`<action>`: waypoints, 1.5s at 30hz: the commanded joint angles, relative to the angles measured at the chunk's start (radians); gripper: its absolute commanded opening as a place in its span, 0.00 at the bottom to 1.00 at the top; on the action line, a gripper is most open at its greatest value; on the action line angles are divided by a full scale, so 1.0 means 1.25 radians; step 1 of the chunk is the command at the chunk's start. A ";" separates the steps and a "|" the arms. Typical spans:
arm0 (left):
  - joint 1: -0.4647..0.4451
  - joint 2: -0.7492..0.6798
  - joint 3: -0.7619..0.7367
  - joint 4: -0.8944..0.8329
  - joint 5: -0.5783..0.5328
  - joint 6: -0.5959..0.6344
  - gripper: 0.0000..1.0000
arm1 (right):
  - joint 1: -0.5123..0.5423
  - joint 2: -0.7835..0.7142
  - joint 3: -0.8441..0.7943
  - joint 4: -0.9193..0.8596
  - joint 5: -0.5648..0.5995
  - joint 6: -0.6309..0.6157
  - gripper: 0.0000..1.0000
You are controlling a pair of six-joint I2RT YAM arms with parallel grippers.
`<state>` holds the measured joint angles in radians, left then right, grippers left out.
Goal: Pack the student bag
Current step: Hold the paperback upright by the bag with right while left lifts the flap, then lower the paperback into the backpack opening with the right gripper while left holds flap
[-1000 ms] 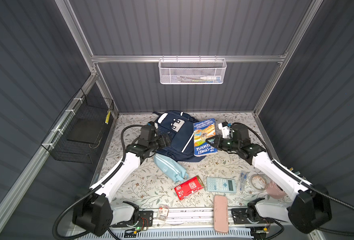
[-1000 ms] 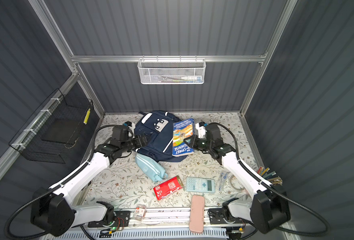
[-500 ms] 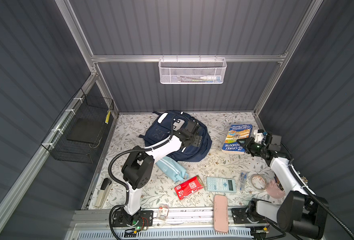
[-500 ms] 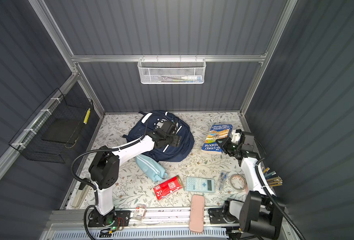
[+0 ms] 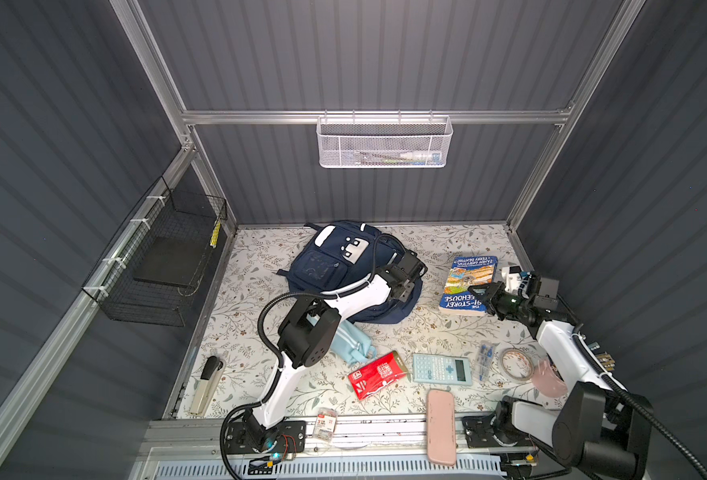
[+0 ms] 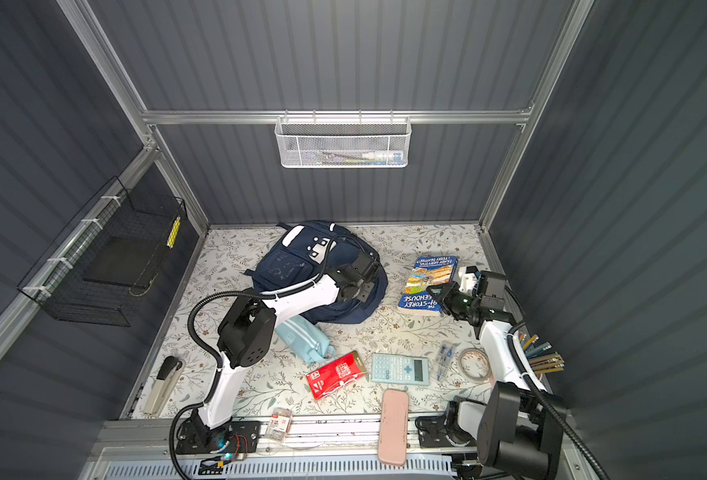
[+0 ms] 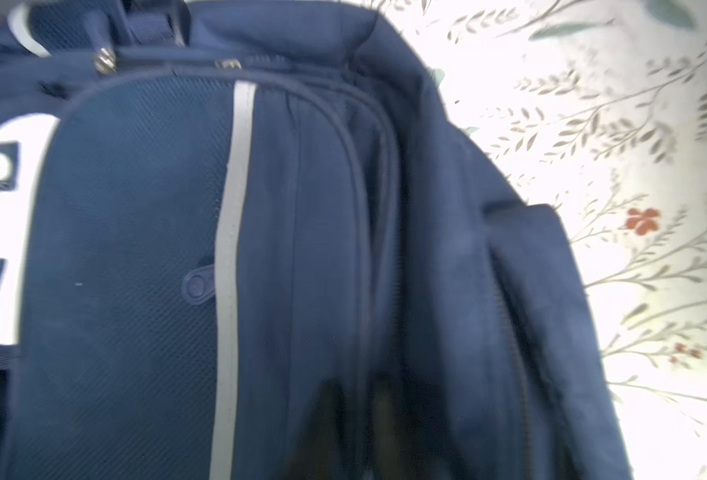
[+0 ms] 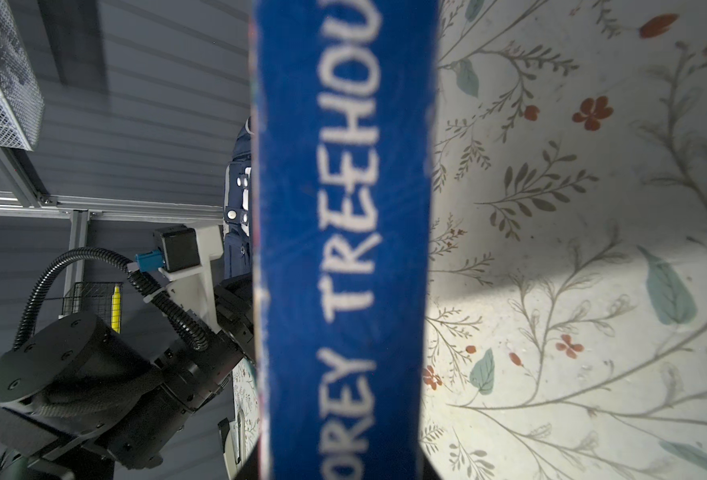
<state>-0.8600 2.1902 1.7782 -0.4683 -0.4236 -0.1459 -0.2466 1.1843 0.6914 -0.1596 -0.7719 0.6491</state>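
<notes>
In both top views the left gripper (image 5: pixel 414 270) has its tips buried in the student bag (image 5: pixel 326 270), at the bag's 3 o'clock flank. Bare table (image 5: pixel 426 328) separates the bag from the book (image 5: pixel 468 278), which the right gripper (image 5: pixel 484 296) holds. Left wrist: blurred fingers (image 7: pixel 328 399) closed on a bag fold. Right wrist: the book spine fills the jaws, tips cut off.

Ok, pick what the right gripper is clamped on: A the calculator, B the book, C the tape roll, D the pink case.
B: in the right wrist view the book stands spine-on between the jaws, and in a top view the right gripper bites its edge.
</notes>
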 commanded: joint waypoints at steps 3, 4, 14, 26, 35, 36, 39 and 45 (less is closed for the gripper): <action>0.053 -0.144 0.041 -0.073 0.032 -0.001 0.00 | 0.059 0.013 -0.006 0.145 -0.072 0.032 0.00; 0.064 -0.160 0.046 -0.078 0.062 -0.003 0.00 | 0.080 0.019 -0.012 0.175 -0.078 0.053 0.00; 0.134 -0.236 0.094 -0.121 0.191 -0.025 0.00 | 0.335 0.269 0.097 0.511 -0.038 0.275 0.00; 0.150 -0.200 0.228 -0.144 0.241 -0.033 0.00 | 0.540 0.690 0.447 0.662 0.146 0.392 0.00; 0.157 -0.191 0.260 -0.150 0.255 -0.039 0.00 | 0.641 0.878 0.657 0.516 0.333 0.396 0.08; 0.157 -0.189 0.254 -0.149 0.255 -0.041 0.00 | 0.643 0.887 0.664 0.505 0.330 0.395 0.17; 0.165 -0.193 0.211 -0.122 0.252 -0.055 0.00 | 0.630 0.862 0.597 0.543 0.317 0.407 0.53; 0.185 -0.174 0.147 -0.061 0.302 -0.100 0.00 | 0.551 0.641 0.369 0.509 0.257 0.311 0.69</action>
<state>-0.6403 1.9705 1.9671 -0.6453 -0.0738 -0.2317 0.4980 2.0899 1.2224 0.5095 -0.4232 1.1149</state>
